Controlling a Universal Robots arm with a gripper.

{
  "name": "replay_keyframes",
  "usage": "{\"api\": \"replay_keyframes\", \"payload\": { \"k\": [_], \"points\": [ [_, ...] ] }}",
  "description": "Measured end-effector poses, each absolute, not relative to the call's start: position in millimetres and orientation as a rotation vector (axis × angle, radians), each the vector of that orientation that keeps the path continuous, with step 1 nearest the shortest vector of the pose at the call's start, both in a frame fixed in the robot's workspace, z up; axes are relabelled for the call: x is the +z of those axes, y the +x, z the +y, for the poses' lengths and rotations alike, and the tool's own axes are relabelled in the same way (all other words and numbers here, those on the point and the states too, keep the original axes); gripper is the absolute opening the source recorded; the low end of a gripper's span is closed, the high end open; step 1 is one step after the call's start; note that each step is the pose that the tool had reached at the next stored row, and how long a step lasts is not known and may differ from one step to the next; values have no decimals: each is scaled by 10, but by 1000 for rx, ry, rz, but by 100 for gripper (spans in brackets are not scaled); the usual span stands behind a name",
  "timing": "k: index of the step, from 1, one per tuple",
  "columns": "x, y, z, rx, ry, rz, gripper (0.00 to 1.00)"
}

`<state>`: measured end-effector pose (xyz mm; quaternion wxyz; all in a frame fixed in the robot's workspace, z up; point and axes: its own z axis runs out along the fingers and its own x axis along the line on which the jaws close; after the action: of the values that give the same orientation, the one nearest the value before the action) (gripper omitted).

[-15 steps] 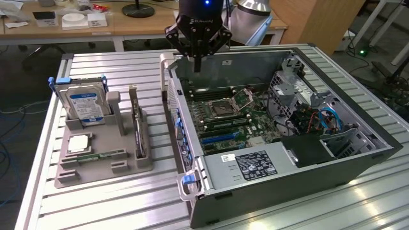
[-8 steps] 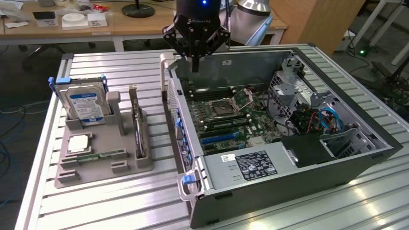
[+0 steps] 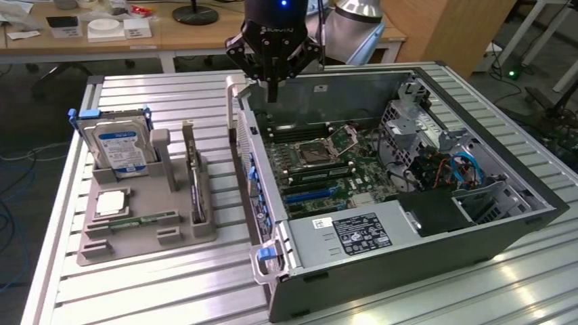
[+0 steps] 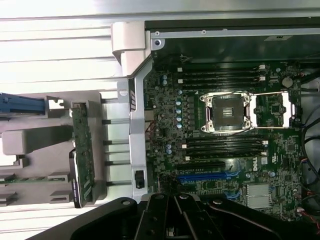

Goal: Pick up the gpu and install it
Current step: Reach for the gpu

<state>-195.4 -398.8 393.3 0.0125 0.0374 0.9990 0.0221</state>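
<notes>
Installation had not begun at this moment, as I read it from my remote station. The gpu (image 3: pixel 191 177) stood on edge in its groove of the grey holder (image 3: pixel 145 240) on the slatted desk (image 3: pixel 135 291). It sat between the blue-labelled hard drive (image 3: pixel 116 143) and the open computer case (image 3: pixel 424 223), and nothing gripped it. By my judgement both the pickup and the seating were left to do.

The hand (image 3: pixel 271 91) hung above the far end of the case's side wall nearest the holder, well apart from the card. Its dark fingers were drawn together to a point. It was closed on nothing and touched nothing that I could see.

Through the wrist view I looked straight down on the motherboard (image 4: pixel 225 125), its processor socket (image 4: pixel 227 112) bare. The blue expansion slot (image 4: pixel 205 176) carried no card. The gpu appeared there edge-on beyond the case wall, a thin green strip in the holder. A loose processor (image 3: pixel 110 202) and a narrow memory stick (image 3: pixel 149 220) lay in the holder's lower bays, both undisturbed.
</notes>
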Motion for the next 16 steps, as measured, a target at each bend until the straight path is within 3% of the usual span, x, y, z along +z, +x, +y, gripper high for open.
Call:
{"api": "replay_keyframes", "payload": {
  "k": [16],
  "points": [
    [3933,-2075,-3989,69,117,3114,10]
  ]
}}
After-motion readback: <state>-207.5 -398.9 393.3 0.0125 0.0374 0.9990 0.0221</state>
